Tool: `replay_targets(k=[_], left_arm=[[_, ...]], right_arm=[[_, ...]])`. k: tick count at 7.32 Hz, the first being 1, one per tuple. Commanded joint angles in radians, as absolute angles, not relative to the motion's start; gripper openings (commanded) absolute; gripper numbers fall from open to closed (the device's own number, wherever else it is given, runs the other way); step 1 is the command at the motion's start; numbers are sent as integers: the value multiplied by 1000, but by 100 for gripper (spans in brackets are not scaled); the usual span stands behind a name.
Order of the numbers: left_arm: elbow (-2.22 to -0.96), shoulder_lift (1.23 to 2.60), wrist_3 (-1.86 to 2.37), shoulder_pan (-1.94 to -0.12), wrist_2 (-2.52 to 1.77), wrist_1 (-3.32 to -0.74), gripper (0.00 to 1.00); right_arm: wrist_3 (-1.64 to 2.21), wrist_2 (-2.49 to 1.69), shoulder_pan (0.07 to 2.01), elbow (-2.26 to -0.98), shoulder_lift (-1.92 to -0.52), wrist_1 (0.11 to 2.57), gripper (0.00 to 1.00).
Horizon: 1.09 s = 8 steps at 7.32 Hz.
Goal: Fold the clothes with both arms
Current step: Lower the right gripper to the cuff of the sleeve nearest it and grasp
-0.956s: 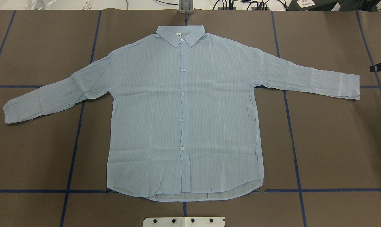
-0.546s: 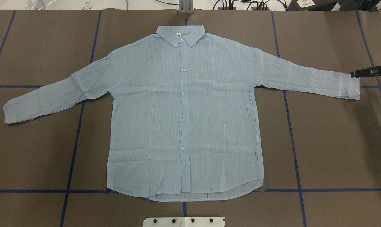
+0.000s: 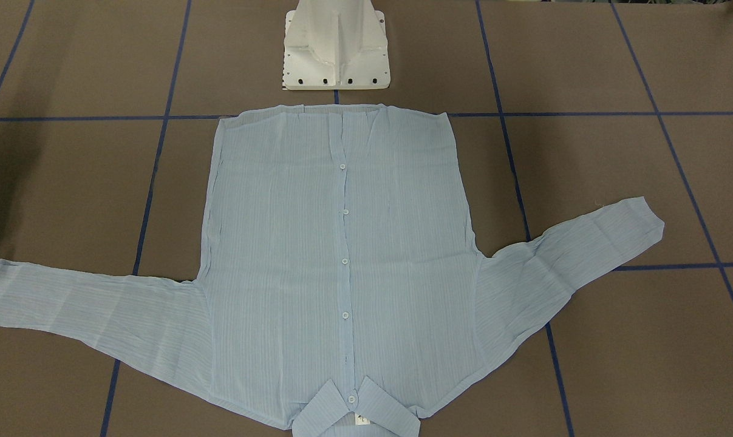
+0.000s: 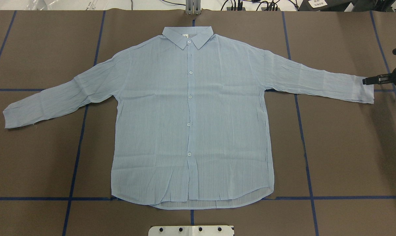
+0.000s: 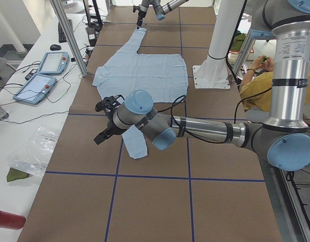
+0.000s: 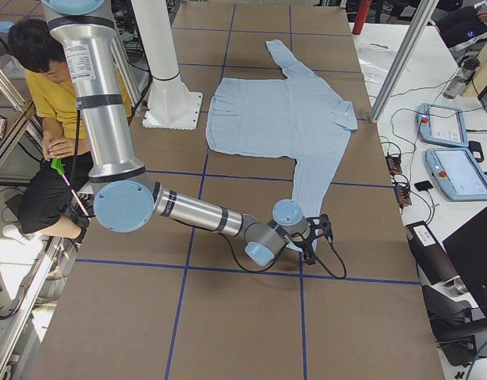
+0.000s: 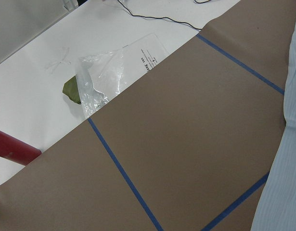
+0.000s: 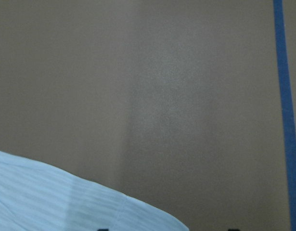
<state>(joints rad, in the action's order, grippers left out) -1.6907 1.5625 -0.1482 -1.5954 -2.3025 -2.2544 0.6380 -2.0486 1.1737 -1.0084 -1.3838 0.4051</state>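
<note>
Poises the right gripper [image 4: 365,80], jaws parted, over the cuff edge of the shirt's [image 4: 191,124] sleeve on the robot's right. Holds the left gripper [image 5: 101,135] just beyond the shirt's other cuff; cannot tell whether open or closed. Shows the shirt flat on the brown counter [image 4: 342,147], buttoned, front up, sleeves spread, white base [image 4: 191,230] just beyond its hem.

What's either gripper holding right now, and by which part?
Neither holds anything. Right gripper sits at the shirt's sleeve cuff, which lies flat; a closed grip isn't visible. Left gripper hangs clear of the fabric.
</note>
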Motion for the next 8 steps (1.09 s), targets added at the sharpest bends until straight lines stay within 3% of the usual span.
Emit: replay_targets(k=[1,2,3,4,8], left_arm=[[-1692,1562,-149,-1595,-2303,-2255,100],[-1692,1562,-149,-1595,-2303,-2260,100],[-1690,1562,-149,-1595,-2303,-2263,100],[-1692,1562,-149,-1595,-2303,-2263,100],[-1690,1562,-149,-1595,-2303,-2263,100]], right_arm=[[638,-2045,1169,-1006,-1384,405,60],[640,-2045,1169,-1006,-1384,405,45],[640,-2045,1167,-1008,-1384,405,17],[641,-2045,1167,-1009,-1382,405,0],[745,-2054,1173,-1153,-1387,458,0]])
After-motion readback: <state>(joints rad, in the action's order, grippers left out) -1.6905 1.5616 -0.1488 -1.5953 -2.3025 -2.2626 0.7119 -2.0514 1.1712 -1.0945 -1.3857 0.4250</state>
